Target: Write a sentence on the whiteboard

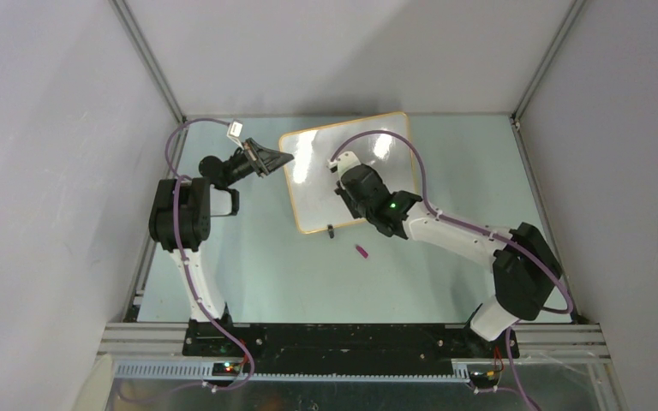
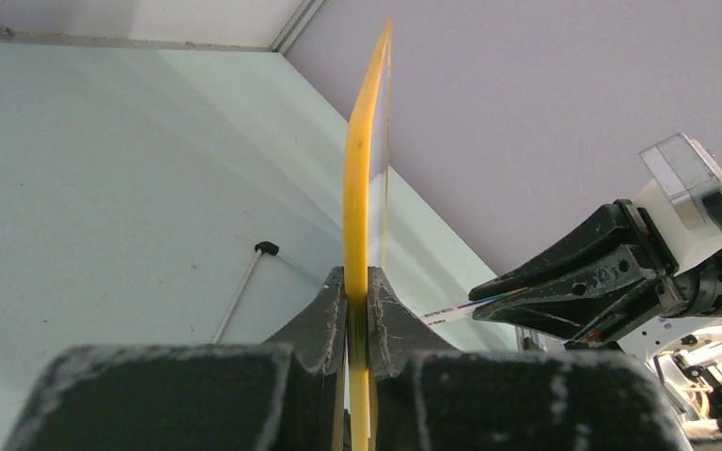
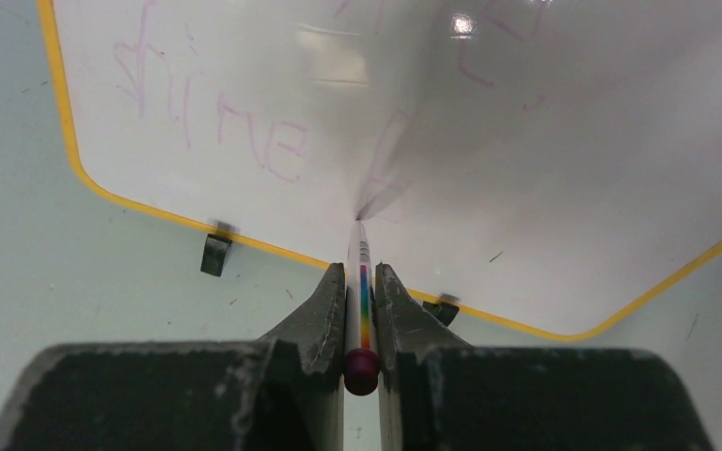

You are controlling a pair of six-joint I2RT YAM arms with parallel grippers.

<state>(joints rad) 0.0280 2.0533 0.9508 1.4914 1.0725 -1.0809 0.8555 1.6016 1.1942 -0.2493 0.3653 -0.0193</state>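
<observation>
The whiteboard (image 1: 308, 184), glossy white with a thin orange-yellow frame, lies tilted on the table at the back centre. My left gripper (image 1: 279, 160) is shut on its left edge; the left wrist view shows the yellow frame (image 2: 357, 178) edge-on, pinched by that gripper (image 2: 358, 282). My right gripper (image 1: 340, 168) hovers over the board, shut on a white marker (image 3: 361, 282) with a rainbow stripe and a purple end. The marker's tip touches the whiteboard (image 3: 545, 141) near its lower edge. Faint purple writing (image 3: 244, 132) shows on the board's left part.
A small purple cap (image 1: 363, 252) lies on the pale green table in front of the board. Two black clip feet (image 3: 214, 252) (image 3: 444, 308) sit on the board's near edge. Grey walls and metal posts (image 1: 150, 64) close in the table.
</observation>
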